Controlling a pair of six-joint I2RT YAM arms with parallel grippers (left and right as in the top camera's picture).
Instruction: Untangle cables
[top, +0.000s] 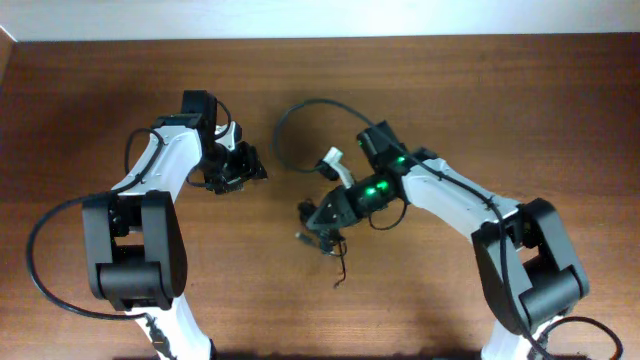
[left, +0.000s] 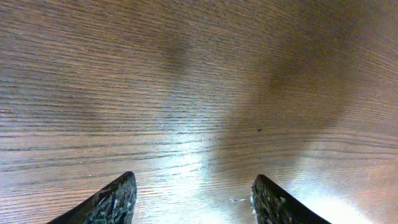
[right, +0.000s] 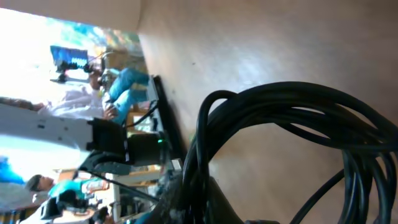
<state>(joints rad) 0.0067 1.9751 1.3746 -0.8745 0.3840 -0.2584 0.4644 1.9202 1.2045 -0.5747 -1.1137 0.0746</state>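
The right gripper (top: 322, 225) pinches the cables (right: 298, 99), probably light and floppy. They look best taken near the loose end (top: 340, 272). The left gripper (left: 193, 186) gapes empty.

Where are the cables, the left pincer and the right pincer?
cables (right: 298, 93): right wrist view, on the looped black cords.
left pincer (left: 193, 182): left wrist view, midway between its open fingertips.
right pincer (top: 320, 228): overhead view, midway between its fingertips.
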